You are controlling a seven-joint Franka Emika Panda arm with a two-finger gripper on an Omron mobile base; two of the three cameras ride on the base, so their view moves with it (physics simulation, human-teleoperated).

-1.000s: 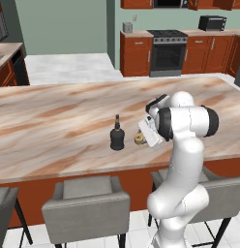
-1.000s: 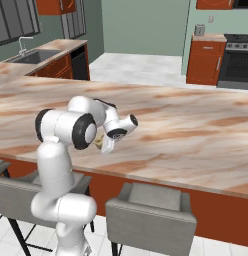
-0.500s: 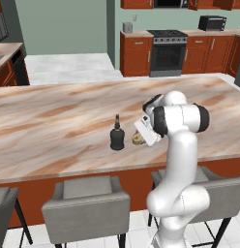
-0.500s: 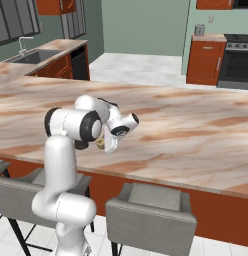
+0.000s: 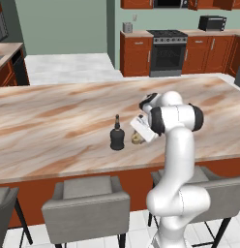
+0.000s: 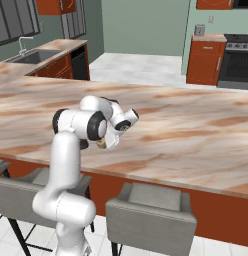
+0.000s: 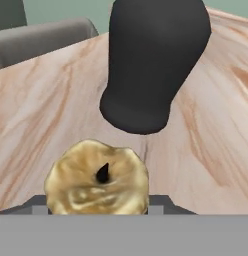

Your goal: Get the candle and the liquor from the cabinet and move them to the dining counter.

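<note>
One lumpy gold candle (image 7: 97, 177) with dark wick sits clamped in the end effector (image 7: 98, 210).

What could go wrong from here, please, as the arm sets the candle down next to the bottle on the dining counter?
1. The candle sits at the gripper with the liquor close beside it; a sideways swing on retreat could tip that narrow-necked bottle.
2. Whether the candle rests flat on the dining counter cannot be told; released slightly high or tilted, it might roll.
3. The white hand partly hides the candle in both base views, so a slip there could go unnoticed.
</note>
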